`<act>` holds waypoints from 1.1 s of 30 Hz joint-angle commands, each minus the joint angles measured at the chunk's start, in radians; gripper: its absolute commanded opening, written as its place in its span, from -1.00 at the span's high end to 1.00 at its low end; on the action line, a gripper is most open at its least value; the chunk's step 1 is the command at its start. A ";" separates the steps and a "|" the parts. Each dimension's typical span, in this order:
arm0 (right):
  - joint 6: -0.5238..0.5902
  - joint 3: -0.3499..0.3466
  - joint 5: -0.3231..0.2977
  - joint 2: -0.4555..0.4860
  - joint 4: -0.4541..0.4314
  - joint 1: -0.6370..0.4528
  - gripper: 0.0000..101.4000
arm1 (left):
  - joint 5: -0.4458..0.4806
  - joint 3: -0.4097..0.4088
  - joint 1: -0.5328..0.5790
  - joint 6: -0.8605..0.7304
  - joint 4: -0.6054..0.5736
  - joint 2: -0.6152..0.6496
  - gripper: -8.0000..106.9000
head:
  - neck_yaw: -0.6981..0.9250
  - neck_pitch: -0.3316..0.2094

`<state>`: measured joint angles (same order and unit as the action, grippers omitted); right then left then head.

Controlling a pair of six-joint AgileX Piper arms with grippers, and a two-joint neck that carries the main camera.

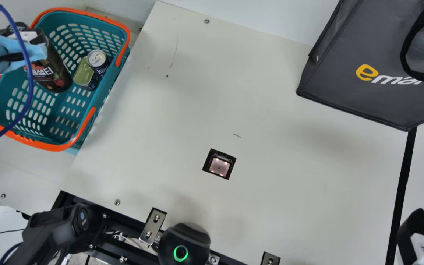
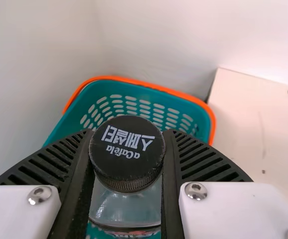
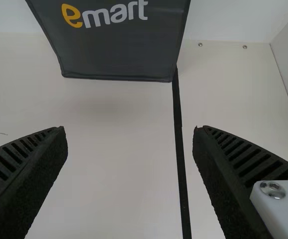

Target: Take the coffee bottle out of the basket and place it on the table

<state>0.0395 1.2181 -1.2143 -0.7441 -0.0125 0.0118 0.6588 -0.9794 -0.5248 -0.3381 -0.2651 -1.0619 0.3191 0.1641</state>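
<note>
Your left claw [image 2: 129,145] is pinching the coffee bottle [image 1: 55,75] near its top, with one finger on each side of the black cap [image 2: 127,162]. The bottle is at the basket [image 1: 125,35], on the side away from the table [image 1: 197,95]; you can't tell if its bottom touches the basket floor. It looks big, though not full to the top, so it may feel heavy for such a small grip. Its sides look hard and smooth, so they should not squash, but they might slip, and a drop could crack it. The best hold is where the cap meets the clear neck [image 2: 126,206], as the cap's edge may help stop a slide. Lift it straight up and slowly, or its low end may swing and bump something. The basket is blue-green with an orange rim and lots of holes. In it, close to the bottle's low end, sit a can with a silver top [image 1: 96,58] and a can with a yellow-green lid [image 1: 83,73], side by side. Your right claw [image 3: 129,134] is spread wide, with nothing in it. A dark bag [image 1: 344,48] stands on the table's far side, and you can't see inside it.
</note>
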 commanded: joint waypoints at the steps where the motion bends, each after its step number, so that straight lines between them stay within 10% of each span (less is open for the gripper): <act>1: 0.000 0.000 0.000 0.000 0.000 0.000 -0.79 | 0.006 -0.004 0.023 0.024 0.014 0.007 0.68 | 0.002 -0.026; 33: 0.000 0.000 0.000 0.000 0.000 0.000 -0.79 | 0.109 -0.001 0.504 0.471 0.296 0.130 0.68 | 0.002 -0.026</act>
<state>0.0395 1.2181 -1.2143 -0.7441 -0.0125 0.0118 0.7690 -0.9830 -0.0434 0.1148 0.0209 -0.9336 0.3191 0.1641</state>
